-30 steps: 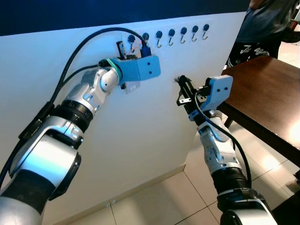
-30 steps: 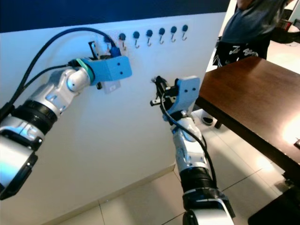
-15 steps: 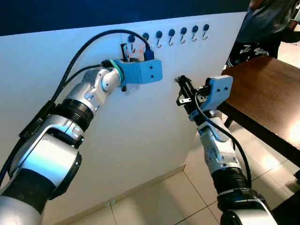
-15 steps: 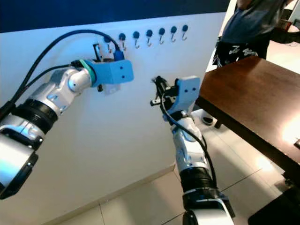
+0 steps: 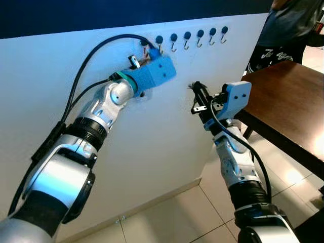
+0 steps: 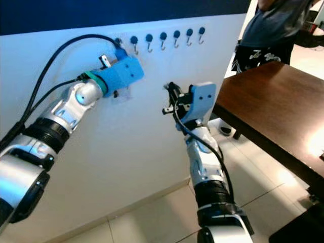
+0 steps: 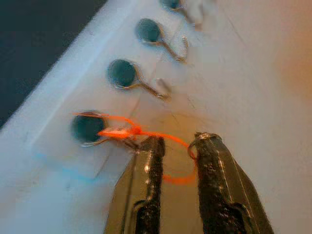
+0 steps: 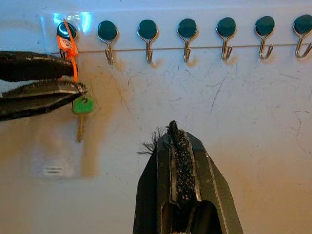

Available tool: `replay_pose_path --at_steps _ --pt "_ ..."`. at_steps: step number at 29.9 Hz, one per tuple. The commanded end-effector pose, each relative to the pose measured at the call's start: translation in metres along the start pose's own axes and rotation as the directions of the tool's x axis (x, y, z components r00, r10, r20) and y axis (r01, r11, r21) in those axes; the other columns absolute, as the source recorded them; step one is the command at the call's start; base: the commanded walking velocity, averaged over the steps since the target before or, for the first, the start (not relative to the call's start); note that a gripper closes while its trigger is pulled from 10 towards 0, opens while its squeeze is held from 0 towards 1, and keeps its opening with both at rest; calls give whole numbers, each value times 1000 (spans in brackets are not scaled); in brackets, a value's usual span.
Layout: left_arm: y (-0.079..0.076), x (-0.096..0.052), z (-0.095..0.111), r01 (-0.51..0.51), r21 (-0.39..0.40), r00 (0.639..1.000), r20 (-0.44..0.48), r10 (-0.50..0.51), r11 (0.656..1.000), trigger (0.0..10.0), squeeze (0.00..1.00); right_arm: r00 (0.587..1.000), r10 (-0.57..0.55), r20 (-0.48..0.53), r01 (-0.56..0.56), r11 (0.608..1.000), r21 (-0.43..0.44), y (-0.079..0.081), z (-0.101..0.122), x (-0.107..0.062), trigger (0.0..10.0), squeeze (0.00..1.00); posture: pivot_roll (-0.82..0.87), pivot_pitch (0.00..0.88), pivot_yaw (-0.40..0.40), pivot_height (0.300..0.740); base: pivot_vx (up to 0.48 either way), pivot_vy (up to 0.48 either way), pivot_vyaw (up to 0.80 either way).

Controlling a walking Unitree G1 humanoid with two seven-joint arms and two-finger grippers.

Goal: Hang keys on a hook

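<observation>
**Keys at the end hook**

White wall point(image 5: 152, 131) with a row of dark round-headed hooks point(image 8: 187, 36) fills what I see; a dark wooden table point(image 5: 288, 106) stands to my right, with a person point(image 5: 286, 30) behind it. My left gripper point(image 7: 178, 146) is raised to the leftmost hook point(image 7: 90, 127), fingers a narrow gap apart with the orange loop point(image 7: 146, 134) passing between them; that loop lies over the hook. The green-headed key point(image 8: 82, 109) hangs below on the loop, against the wall. My right gripper point(image 8: 176, 134) is held out toward the wall lower down, fingers pressed together, holding nothing.
</observation>
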State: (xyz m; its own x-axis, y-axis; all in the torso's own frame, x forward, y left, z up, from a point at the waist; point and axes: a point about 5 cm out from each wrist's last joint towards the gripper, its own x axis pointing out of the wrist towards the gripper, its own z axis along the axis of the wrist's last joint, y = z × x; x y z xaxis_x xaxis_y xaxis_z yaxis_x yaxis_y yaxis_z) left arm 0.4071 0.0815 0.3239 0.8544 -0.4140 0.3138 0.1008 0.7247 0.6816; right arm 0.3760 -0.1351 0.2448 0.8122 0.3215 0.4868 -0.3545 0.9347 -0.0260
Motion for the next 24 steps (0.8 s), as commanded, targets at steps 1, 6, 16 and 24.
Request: replay_pose_path --at_steps 1,6,16,24 --pt "-1 -2 0 0 -91 1000 3 0 996 10000 0 1000 -1 2 1 1000 10 0 0 0 10000 0 70 0 100 740 0 0 0" --pt "-18 -16 -1 42 -147 998 60 -34 988 10000 0 1000 -3 7 3 1000 9 -1 1 0 10000 0 71 3 95 740 0 0 0" --pt "-50 -31 -10 117 -50 993 31 -115 992 10000 0 1000 -9 7 9 1000 9 -3 3 -1 10000 0 60 8 93 740 0 0 0" --pt "-36 -40 -23 -13 -111 1000 -29 10 994 10000 0 1000 -15 23 15 1000 3 -7 8 0 10000 0 59 16 92 740 0 0 0"
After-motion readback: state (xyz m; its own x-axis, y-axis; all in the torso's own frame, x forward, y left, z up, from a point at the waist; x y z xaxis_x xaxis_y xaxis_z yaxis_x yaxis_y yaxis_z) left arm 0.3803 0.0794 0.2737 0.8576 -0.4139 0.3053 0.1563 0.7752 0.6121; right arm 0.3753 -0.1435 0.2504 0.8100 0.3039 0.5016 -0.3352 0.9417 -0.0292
